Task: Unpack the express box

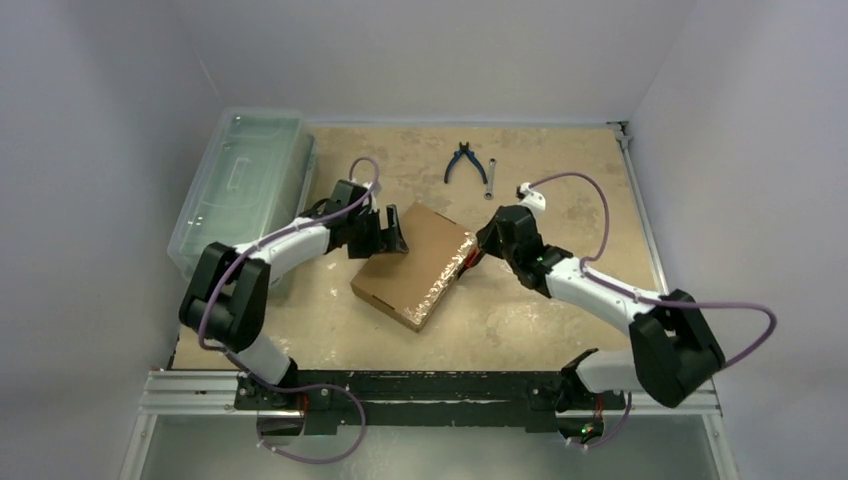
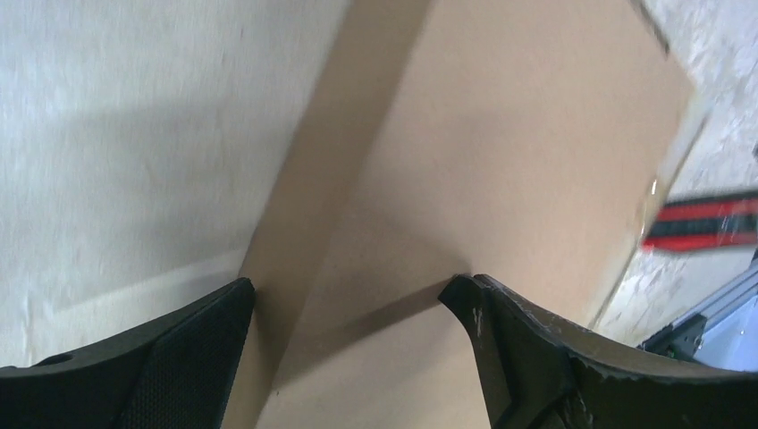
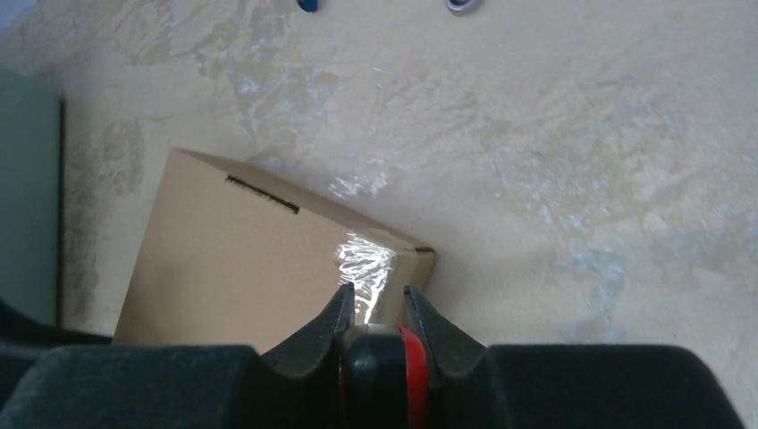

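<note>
The express box (image 1: 415, 262) is a flat brown cardboard mailer lying closed in the middle of the table, with shiny clear tape (image 1: 445, 282) along its right edge. My left gripper (image 1: 385, 235) is open at the middle of the box's left edge. Its fingers (image 2: 206, 349) stand astride the box's edge (image 2: 501, 161), one over the top face, one beside the side wall. My right gripper (image 1: 478, 255) is shut on a black-and-red cutter tool (image 3: 384, 375), its tip at the taped corner (image 3: 366, 264) of the box (image 3: 241, 259).
A large clear plastic lidded bin (image 1: 240, 185) stands at the left, close behind my left arm; it also shows in the right wrist view (image 3: 27, 197). Blue-handled pliers (image 1: 462, 162) and a small metal wrench (image 1: 490, 180) lie at the back. A metal rail (image 1: 430, 395) runs along the near edge.
</note>
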